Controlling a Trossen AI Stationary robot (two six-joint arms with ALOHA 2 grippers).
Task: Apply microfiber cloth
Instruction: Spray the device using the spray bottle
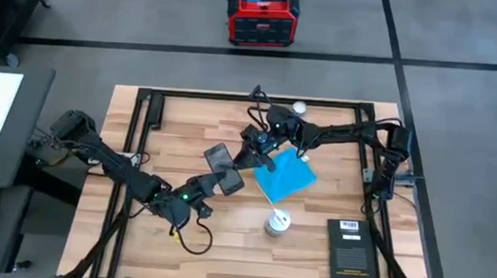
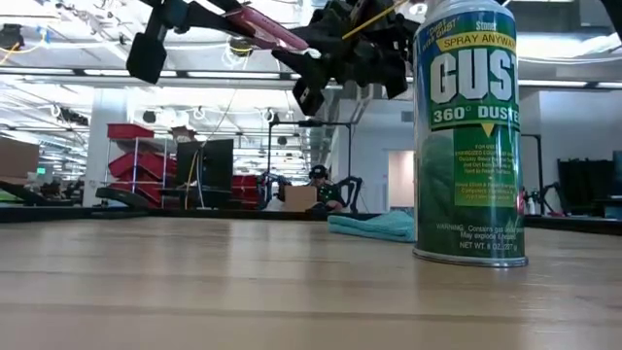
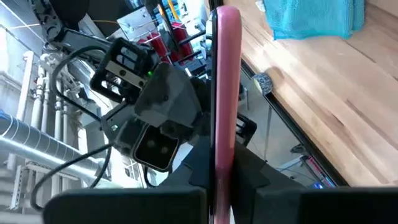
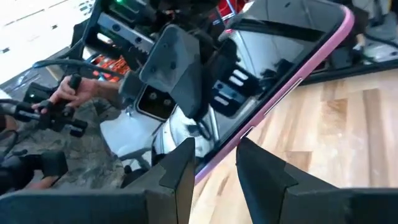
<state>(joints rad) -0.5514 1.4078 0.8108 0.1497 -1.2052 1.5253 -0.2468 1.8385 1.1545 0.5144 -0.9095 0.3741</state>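
Pale wooden planks make up the surface [image 1: 179,257], framed by black rails. From its left edge the left arm reaches toward the middle, and the left gripper [image 1: 225,179] has its jaws pinching the lower edge of the pink-backed, black-screened phone [image 1: 221,161], which is held up off the wood. In the left wrist view the phone [image 3: 224,93] stands edge-on between those two dark fingers [image 3: 186,199], its pink rim running straight up the middle. The right gripper [image 1: 245,158] meets the same phone from the other side, coming in from the right edge of the surface; in the right wrist view the phone's [image 4: 273,68] pink edge sits in the gap between the two dark fingers [image 4: 180,168], so these jaws are spread around it, and whether they actually press on it I cannot tell.

The flat bright blue microfiber cloth [image 1: 284,178] lies on the wood just right of the centre, directly beside the right gripper and partly under that arm's wrist, not between either pair of jaws. The low view shows it as a low rumpled teal heap [image 2: 374,227] resting on the surface, behind the can. A green aerosol duster can [image 2: 469,136] stands upright a little in front of the surface's middle, close to the cloth's front corner. Toward the front right corner lies a black booklet with a white label [image 1: 351,251], well apart from both grippers.
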